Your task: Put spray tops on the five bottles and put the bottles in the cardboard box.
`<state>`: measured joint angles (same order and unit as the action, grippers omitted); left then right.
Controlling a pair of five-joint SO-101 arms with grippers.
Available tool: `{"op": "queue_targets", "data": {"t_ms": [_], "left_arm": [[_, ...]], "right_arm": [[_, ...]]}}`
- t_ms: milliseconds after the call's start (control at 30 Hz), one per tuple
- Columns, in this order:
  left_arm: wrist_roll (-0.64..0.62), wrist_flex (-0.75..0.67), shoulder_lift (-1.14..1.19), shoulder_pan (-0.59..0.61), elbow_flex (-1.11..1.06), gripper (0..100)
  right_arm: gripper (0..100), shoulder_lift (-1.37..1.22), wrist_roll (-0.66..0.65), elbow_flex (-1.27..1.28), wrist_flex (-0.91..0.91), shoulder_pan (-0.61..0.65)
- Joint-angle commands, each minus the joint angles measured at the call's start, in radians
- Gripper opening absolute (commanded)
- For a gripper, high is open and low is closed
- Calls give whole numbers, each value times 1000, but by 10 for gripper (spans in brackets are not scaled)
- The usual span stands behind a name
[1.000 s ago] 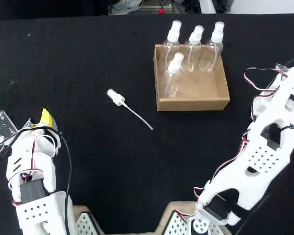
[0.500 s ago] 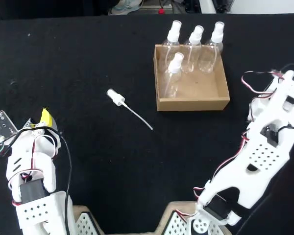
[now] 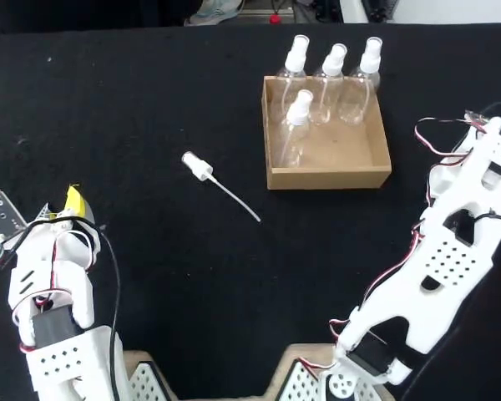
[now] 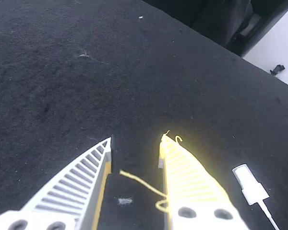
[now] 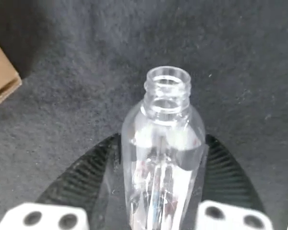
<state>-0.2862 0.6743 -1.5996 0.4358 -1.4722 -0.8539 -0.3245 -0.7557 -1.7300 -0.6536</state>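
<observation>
Nudged slightly at three o'clock, the right gripper (image 5: 163, 140) grasps the last uncapped bottle (image 5: 166, 112); next, the released left gripper (image 4: 134, 143) should fetch the spray top (image 3: 198, 165).

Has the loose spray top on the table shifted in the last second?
No. The spray top lies at the same spot left of the cardboard box.

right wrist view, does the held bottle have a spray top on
No, the bottle shows a bare, open threaded neck.
</observation>
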Motion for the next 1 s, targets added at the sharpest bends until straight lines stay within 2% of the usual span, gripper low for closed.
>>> {"op": "queue_targets", "data": {"t_ms": [0, 133, 200, 633, 833, 967], "left_arm": [[-2, 5, -11, 8, 41, 159], [-2, 5, -11, 8, 41, 159], [-2, 5, -11, 8, 41, 159], [-2, 5, -11, 8, 39, 159], [-2, 5, -11, 8, 39, 159], [0, 5, -11, 2, 39, 159]], "right_arm": [[292, 18, -6, -50, -32, 9], [357, 18, -5, -50, -32, 9], [350, 16, -5, -50, -32, 9], [103, 30, -3, -68, -35, 6], [85, 203, 31, -70, -37, 12], [85, 415, 43, 35, -37, 25]]}}
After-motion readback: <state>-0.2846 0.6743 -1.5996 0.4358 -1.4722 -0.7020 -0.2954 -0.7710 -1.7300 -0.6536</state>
